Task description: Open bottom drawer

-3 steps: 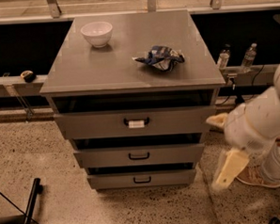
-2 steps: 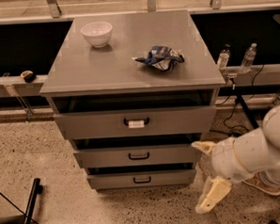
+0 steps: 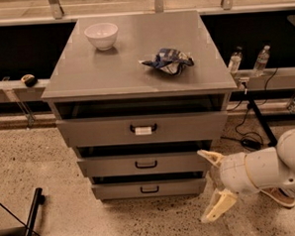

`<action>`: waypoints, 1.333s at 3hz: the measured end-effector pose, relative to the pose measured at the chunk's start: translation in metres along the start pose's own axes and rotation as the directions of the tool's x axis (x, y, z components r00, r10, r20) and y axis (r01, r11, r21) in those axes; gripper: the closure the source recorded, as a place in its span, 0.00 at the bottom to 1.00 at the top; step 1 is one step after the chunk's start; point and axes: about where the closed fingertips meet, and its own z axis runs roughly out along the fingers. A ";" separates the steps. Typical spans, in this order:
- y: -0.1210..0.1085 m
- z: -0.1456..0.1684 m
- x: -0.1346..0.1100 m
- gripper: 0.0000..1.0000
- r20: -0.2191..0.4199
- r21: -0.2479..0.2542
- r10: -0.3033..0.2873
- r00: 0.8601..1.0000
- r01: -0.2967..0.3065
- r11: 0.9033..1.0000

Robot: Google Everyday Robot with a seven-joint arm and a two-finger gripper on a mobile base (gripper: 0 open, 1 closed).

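Note:
The bottom drawer (image 3: 149, 189) is the lowest, narrowest gray front of the cabinet, with a small black loop handle (image 3: 149, 190) and no label. It sits shut, just above the speckled floor. My gripper (image 3: 214, 185) is on the white arm at the lower right, just right of the drawer's right end and apart from it. Its two cream fingers (image 3: 217, 205) are spread wide, one up and one down, with nothing between them.
The middle drawer (image 3: 146, 164) and the top drawer (image 3: 143, 128) with a white tag are above. A white bowl (image 3: 101, 35) and a blue chip bag (image 3: 167, 60) lie on the cabinet top. Two bottles (image 3: 235, 61) stand at right. A black pole (image 3: 30, 220) lies at lower left.
My arm and gripper have moved down and to the left, from beside the middle drawer toward the bottom drawer's right end. The drawers have not moved.

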 end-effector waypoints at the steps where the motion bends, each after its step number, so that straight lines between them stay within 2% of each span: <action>1: -0.001 0.034 0.011 0.00 0.033 0.010 -0.051 0.998 0.051 0.999; 2: -0.007 0.120 0.066 0.00 0.078 0.042 -0.169 0.983 0.166 0.985; 3: -0.046 0.127 0.087 0.00 0.127 0.082 -0.173 0.977 0.163 0.983; 4: -0.063 0.126 0.086 0.00 0.105 0.069 -0.179 0.978 0.172 0.983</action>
